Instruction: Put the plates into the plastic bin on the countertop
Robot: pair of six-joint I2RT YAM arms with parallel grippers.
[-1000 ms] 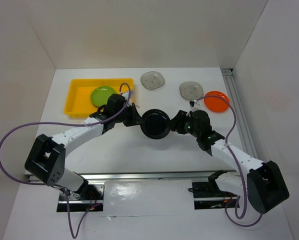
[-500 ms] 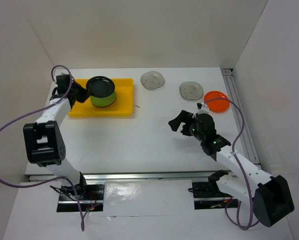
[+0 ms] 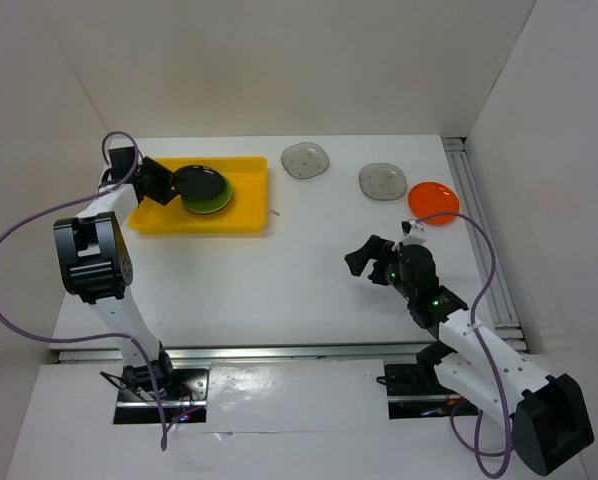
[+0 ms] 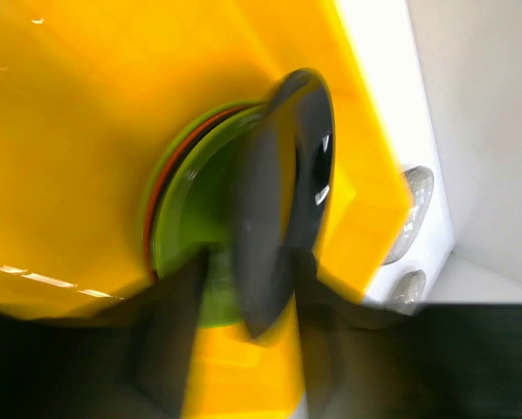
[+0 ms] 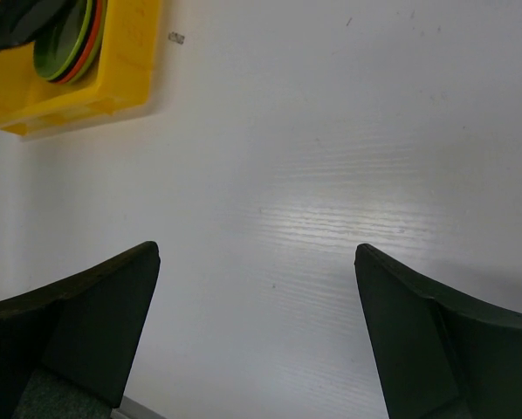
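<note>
Left fingers [image 3: 162,184] release a black plate [image 3: 201,183] tilted over the stack [image 3: 220,203] in the bin [image 3: 244,222]. Right fingers [image 5: 78,319] gape wide; two grey plates [image 3: 306,160] [image 3: 382,181] and an orange plate [image 3: 433,201] lie beyond.

The yellow plastic bin [image 3: 249,200] lies far left on the white table [image 3: 279,270], a glossy black plate [image 3: 201,183] over a lime green plate [image 3: 219,204] inside; rightward, two grey rounded-square plates [image 3: 306,160] [image 3: 382,181], then an orange plate [image 3: 433,202].

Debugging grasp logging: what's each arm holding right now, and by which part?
Left gripper: black plate, jaws opening around its rim, tilted above the green plate in the yellow bin. Right gripper: open, holding nothing.
</note>
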